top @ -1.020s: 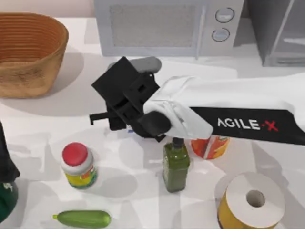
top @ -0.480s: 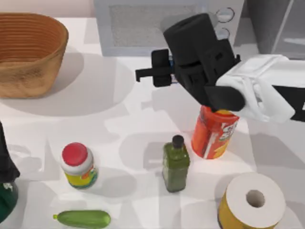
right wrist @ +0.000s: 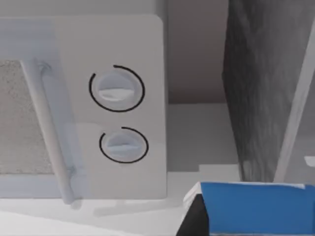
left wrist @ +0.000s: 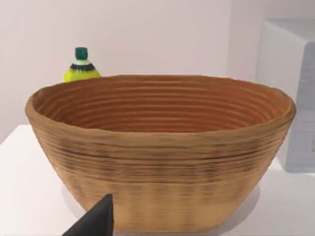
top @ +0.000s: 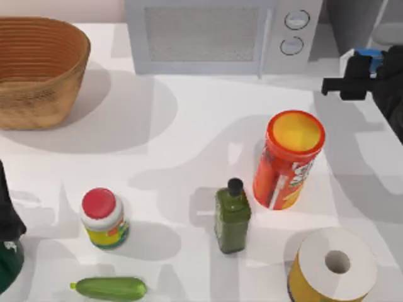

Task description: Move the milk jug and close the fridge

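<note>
Milk jug [right wrist: 256,206], blue carton, clamped in right gripper's [top: 362,78] fingers, beside fridge [right wrist: 268,88]

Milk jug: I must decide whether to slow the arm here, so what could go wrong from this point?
The right gripper holds the milk jug in the air beside the fridge, so the carton may clip the fridge's frame or the microwave. The wrist view shows just the jug's blue top between dark fingers, so a shallow hold might slip.

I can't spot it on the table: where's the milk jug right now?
The milk jug is held in the right gripper, at the top view's far right, beside the microwave knobs and in front of the fridge.
</note>
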